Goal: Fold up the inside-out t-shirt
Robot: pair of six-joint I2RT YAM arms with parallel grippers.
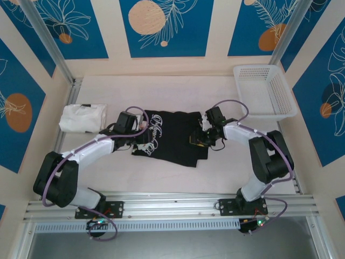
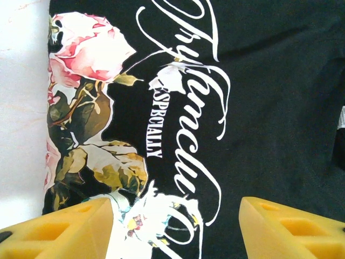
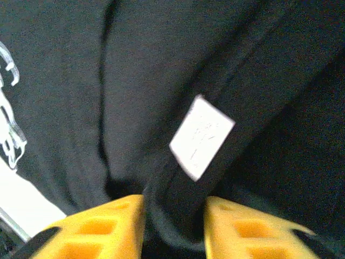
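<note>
The tabletop (image 1: 178, 89) is pale, and the t-shirt (image 1: 175, 135) lies flat near its middle, black, with white script and a flower print on the side that faces up. From the t-shirt, a white basket (image 1: 264, 89) stands at about 2 o'clock, well apart. A white folded garment (image 1: 81, 117) lies at 9 o'clock, near the left arm (image 1: 91, 148).

The left fingers (image 2: 75, 229) are at the 9 o'clock edge of the t-shirt. They stand wide apart above the roses (image 2: 86, 70) and the script (image 2: 188, 97), and they hold nothing. The right arm (image 1: 259, 145) reaches to the 3 o'clock edge. There the right fingers (image 3: 108, 226) are closing on a raised fold of the black cloth, which fills the gap between them. A small white label (image 3: 202, 136) sits on this fold, just beyond the fingers at 12 o'clock; its text is too blurred to read.
</note>
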